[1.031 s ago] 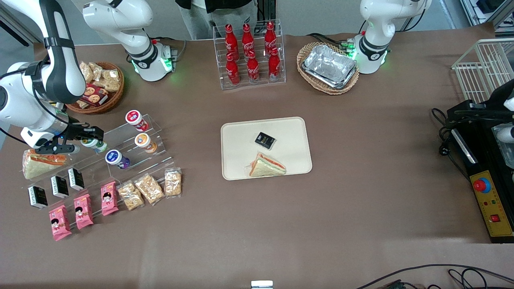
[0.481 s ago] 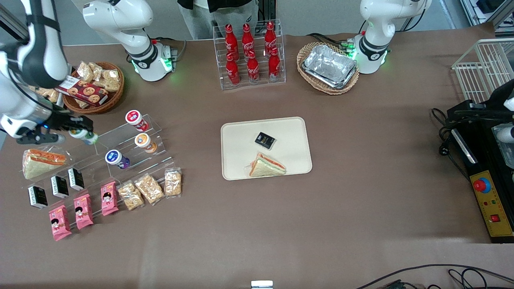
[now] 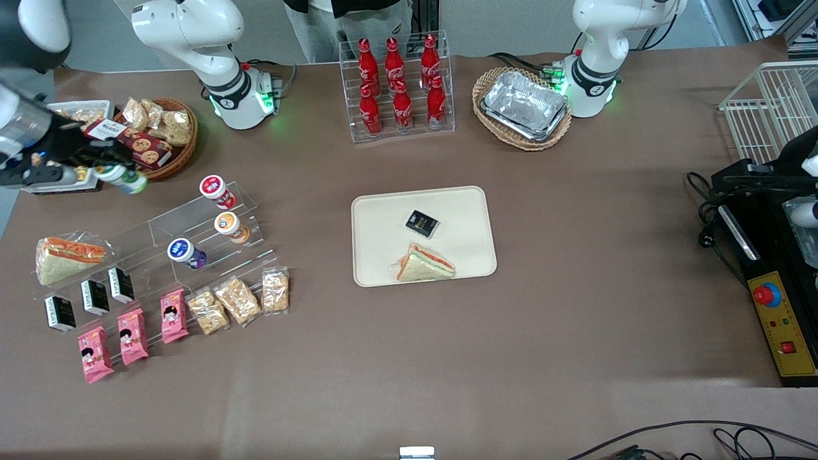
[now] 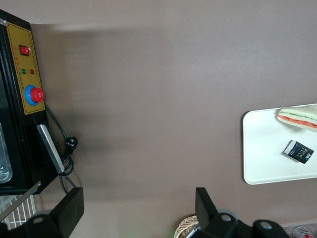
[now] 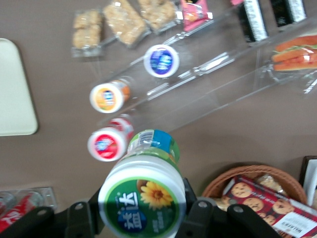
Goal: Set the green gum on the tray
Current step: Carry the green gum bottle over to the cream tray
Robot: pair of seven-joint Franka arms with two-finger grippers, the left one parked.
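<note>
The gripper (image 3: 105, 167) is closed around the green gum (image 3: 124, 179) and holds it in the air, above the table near the wicker basket (image 3: 167, 165) of snacks, at the working arm's end of the table. In the right wrist view the green lid (image 5: 142, 205) sits between the two fingers (image 5: 194, 218), which press the bottle from both sides near its top, so the body hangs free below and nothing touches it. I think the bottle is carried this high so that it passes over the clear display stand (image 3: 192, 220) and the other bottles without hitting them: the red-lidded one (image 3: 215, 189), the orange-lidded one (image 3: 229, 225) and the purple-lidded one (image 3: 184, 252) all remain lying on the stand. The tray (image 3: 377, 217) is well apart, in the middle of the table, and it already carries a sandwich (image 3: 424, 263) and a small black packet (image 3: 421, 223), so free room stays along its edges. Compared with one second ago, the gripper has moved away from the stand: then it was low at the stand's upper step with the bottle among the others, half a second ago it was already lifted a little, and now it is clearly higher and farther from the front camera. The lift seems finished; the carry toward the tray is not yet begun.
</note>
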